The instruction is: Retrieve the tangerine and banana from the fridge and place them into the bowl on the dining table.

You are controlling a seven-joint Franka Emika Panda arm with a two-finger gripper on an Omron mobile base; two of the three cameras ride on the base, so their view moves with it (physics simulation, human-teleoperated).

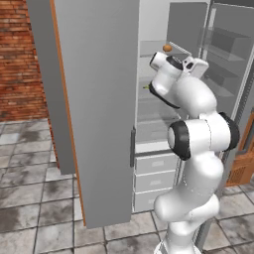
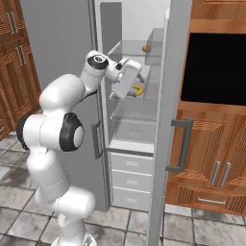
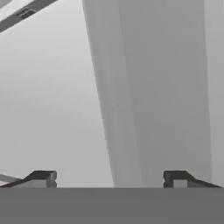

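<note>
Arm base, left base view: your white arm fills the lower right of the frame and reaches into the fridge (image 1: 99, 99), whose doors stand wide.
Tangerine, left base view: the tangerine (image 1: 167, 48) sits on an upper shelf, top centre, just above the wrist.
Banana, right base view: the banana (image 2: 138, 90) lies on a glass shelf at upper centre, right beside the pincer (image 2: 136, 85); contact cannot be judged.
Pincer, hand view: you see the pincer (image 3: 109, 178) spread wide, fingertips (image 3: 43, 178) apart, nothing between them, plain grey fridge wall ahead.
Progress: both fruits remain inside; you appear early, with both pickups and placements left.
</note>
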